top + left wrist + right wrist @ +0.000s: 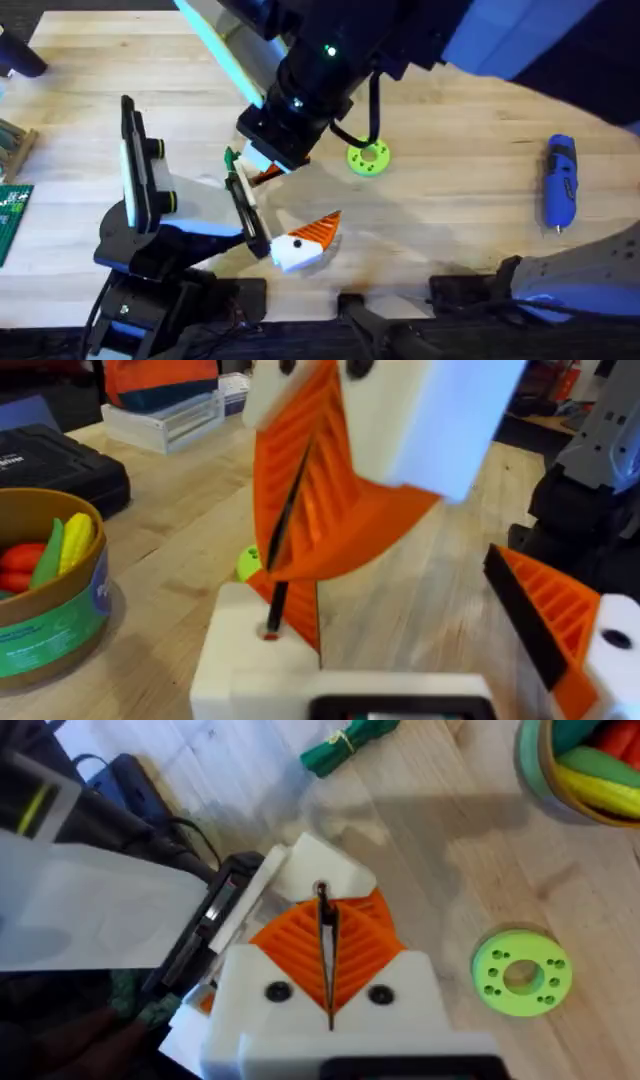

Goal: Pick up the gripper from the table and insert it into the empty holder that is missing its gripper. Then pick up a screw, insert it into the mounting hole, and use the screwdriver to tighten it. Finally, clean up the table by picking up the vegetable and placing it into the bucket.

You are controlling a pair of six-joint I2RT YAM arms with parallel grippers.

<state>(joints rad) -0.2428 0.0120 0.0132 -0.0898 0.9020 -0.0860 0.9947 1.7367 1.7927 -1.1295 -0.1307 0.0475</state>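
My right gripper (326, 925) is shut on a thin black screw (325, 945). The screw's tip rests in the hole of a white holder (250, 660) on my left gripper (400, 615). An orange gripper tip (303, 615) shows just behind that holder. The left gripper is open, and its other orange finger (560, 620) stands well apart. The dark-green vegetable (350, 742) lies on the table (450, 210) near the bucket (50, 610), which holds toy vegetables. The blue screwdriver (558, 182) lies at the far right.
A bright green disc with holes (368, 158) lies just right of the two grippers. A black case (50, 460) and stacked boxes stand behind the bucket. A circuit board (12, 215) sits at the table's left edge.
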